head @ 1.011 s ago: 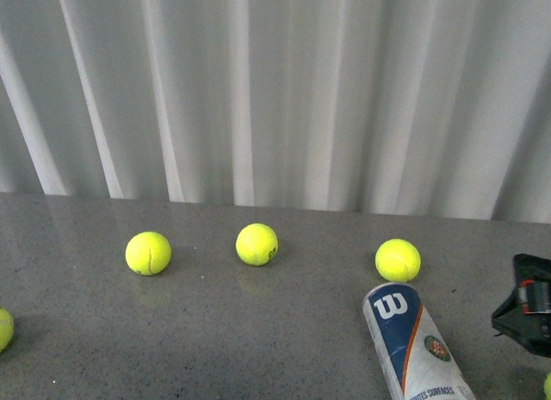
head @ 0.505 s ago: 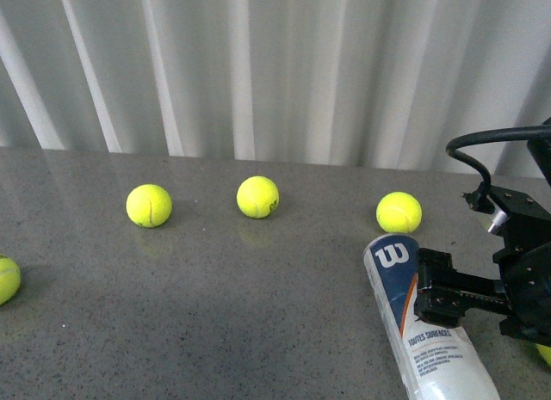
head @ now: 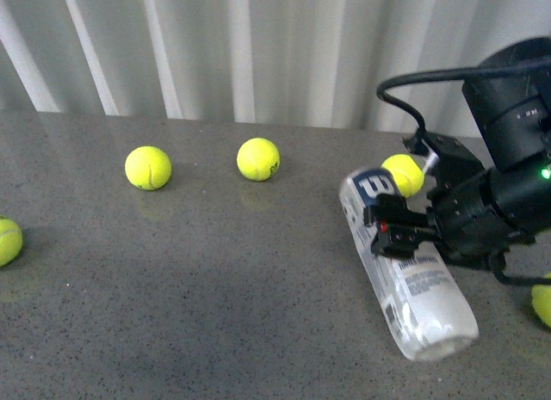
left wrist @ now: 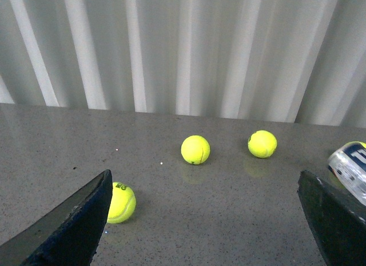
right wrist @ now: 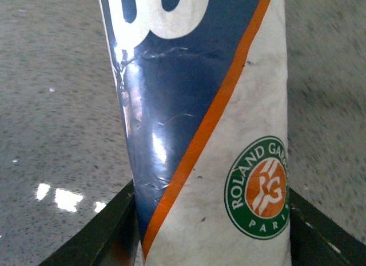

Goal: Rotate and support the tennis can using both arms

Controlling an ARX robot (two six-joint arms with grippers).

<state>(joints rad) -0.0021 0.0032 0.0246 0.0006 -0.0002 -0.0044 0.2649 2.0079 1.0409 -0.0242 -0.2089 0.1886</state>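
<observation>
— What's out there?
— One tennis can [head: 413, 284], five tennis balls [head: 148, 168], two grippers.
— Surface?
— A grey speckled table [head: 215, 314], with a white pleated curtain [head: 284, 56] behind its far edge.
— The can?
— On its side at the table's right, blue end just beside a ball. The right gripper [head: 387, 230] has its jaws pinching it nearer the blue end. The left gripper [left wrist: 204, 189] has its jaws spread wide, holding nothing.
— Room?
— Open tabletop left of the can.

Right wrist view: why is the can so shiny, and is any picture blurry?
Right wrist view: white glare streaks across the can; bright spots mirrored on the table. Front view: sharp, soft shadows beneath the balls. Left wrist view: left claw dark and soft-edged.
</observation>
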